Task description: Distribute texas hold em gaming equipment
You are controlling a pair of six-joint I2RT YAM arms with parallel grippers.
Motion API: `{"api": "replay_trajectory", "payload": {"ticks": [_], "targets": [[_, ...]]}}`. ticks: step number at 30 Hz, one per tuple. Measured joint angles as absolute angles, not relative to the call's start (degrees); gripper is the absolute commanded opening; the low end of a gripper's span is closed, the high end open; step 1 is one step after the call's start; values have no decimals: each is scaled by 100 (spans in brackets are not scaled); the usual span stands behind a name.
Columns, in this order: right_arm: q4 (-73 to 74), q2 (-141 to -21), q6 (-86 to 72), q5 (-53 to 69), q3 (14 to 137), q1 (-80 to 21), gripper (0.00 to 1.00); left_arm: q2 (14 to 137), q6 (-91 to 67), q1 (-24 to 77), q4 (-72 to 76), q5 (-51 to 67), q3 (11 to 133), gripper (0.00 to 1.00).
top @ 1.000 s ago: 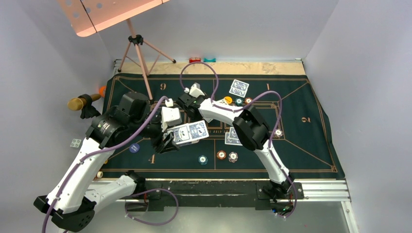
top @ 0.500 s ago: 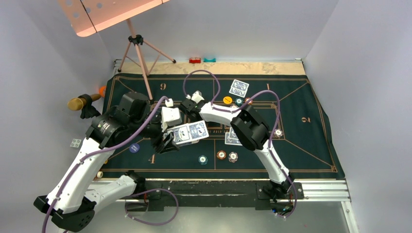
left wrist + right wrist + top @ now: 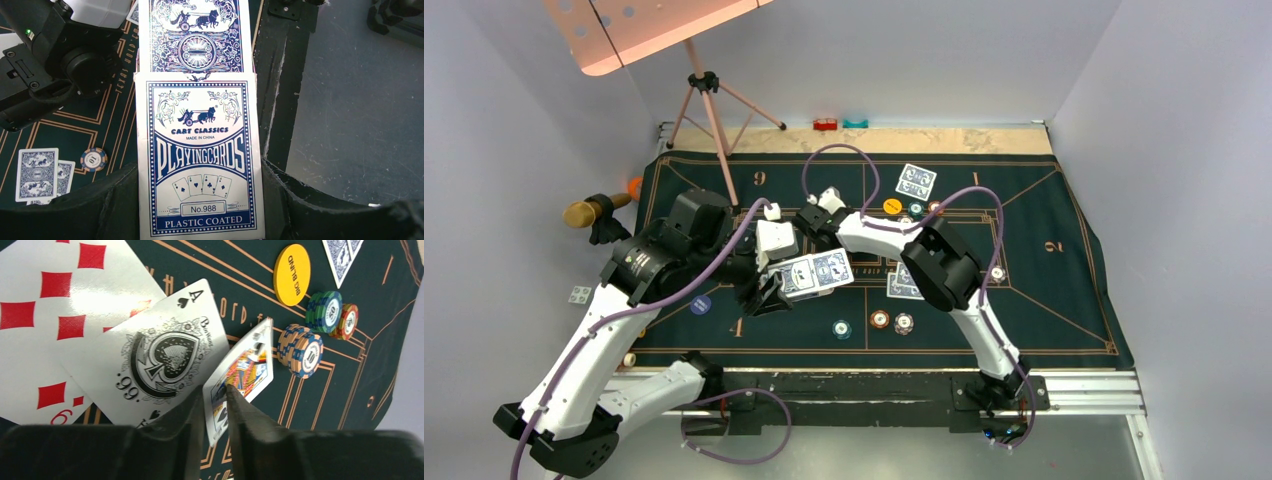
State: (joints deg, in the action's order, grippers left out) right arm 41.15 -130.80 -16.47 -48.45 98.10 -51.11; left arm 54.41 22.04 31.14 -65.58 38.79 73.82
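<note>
My left gripper is shut on a blue-and-white box of playing cards, held above the mat's near left part, with a card back sticking out of its top. My right gripper hovers low over the mat's middle. Its jaws stand slightly apart with a face card tilted loosely between them. Under it lie an ace of spades and a red diamonds card, both face up. A yellow disc and striped chip stacks sit just beyond.
The green felt mat carries face-down cards, three chips near its front edge and a blue disc. A tripod stand rises at the back left. Red and teal blocks sit behind the mat.
My right gripper has moved down and a little toward the mat's front edge and its jaws have parted around the face card. The left arm and the box have not moved.
</note>
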Motion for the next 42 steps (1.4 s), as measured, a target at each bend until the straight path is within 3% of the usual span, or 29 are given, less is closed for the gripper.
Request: {"api": "replay_trajectory", "payload": {"ticks": [12,14,17,18,23,30,36,42], "targets": [[3813,-12315,-1732,-3885,9317,-5133,45,5441,2204,3114,-6558,3879,7382,0],[3813,-12140,-1747,-3636,9238,-5137,55,5441,2204,3114,-6558,3879,7382,0],[3819,-11872,-1796,-3293,9247,-5129,82,5439,2204,3114,-6558,3879,7382,0],[3850,-11762,-1826,-3166,9277,-5116,86,5439,2204,3114,-6556,3879,7382,0],[4112,-11065,-1942,-2344,9789,-4849,90,5411,2202,3114,-6547,3841,7369,0],[4272,-9692,-2416,-875,10265,-3701,95,5354,2202,3114,-6525,3787,7273,0],[3828,-8298,-2965,1076,9325,-2982,98,5345,2196,3114,-6469,3734,7196,0],[3352,-7931,-3374,2797,8565,-2915,99,5334,2145,3114,-6346,3704,7067,0]]}}
